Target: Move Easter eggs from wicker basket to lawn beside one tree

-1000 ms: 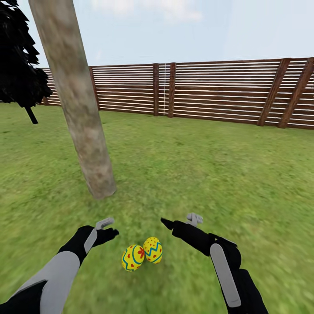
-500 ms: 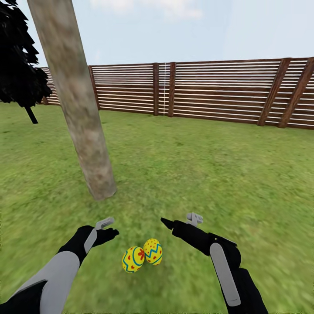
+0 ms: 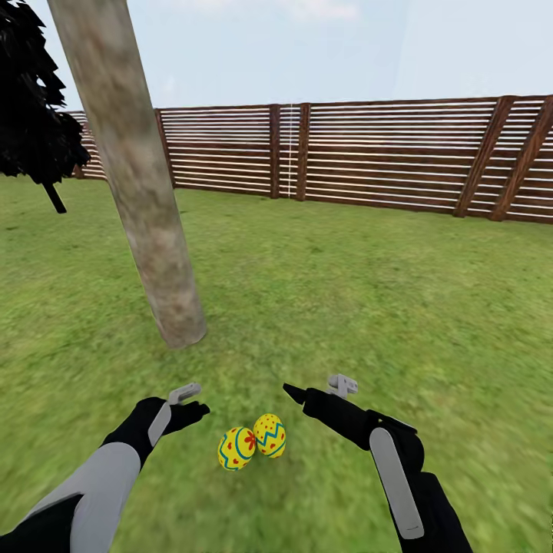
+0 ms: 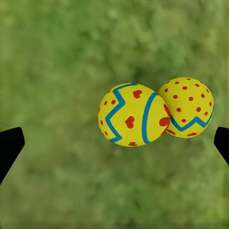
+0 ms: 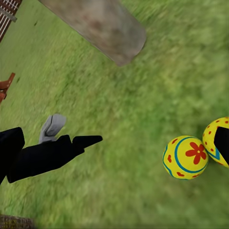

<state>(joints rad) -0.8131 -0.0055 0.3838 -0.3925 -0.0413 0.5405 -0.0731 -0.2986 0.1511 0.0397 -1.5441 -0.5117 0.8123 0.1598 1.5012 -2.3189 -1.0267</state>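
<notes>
Two yellow Easter eggs with blue zigzags and red marks lie touching on the lawn [image 3: 399,307], one [image 3: 236,448] beside the other [image 3: 269,435], a short way in front of the tree's pale trunk [image 3: 153,200]. My left gripper [image 3: 192,403] hangs open just left of them, and my right gripper [image 3: 316,388] hangs open just right of them, both empty. The left wrist view looks straight down on both eggs [image 4: 133,114] [image 4: 188,107] between its spread fingertips [image 4: 9,148]. The right wrist view has one egg [image 5: 185,157], the other egg [image 5: 213,138] and the trunk's foot [image 5: 100,26]. A bit of the wicker basket shows at the bottom left corner of the right wrist view.
A brown slat fence [image 3: 384,153] closes the garden at the back. A dark-leaved tree [image 3: 34,115] stands at the far left. Open grass stretches to the right of the trunk and around the eggs.
The garden in the head picture has shifted up slightly, so the camera moved. The eggs have shifted up with it, while both grippers hold their places in the picture.
</notes>
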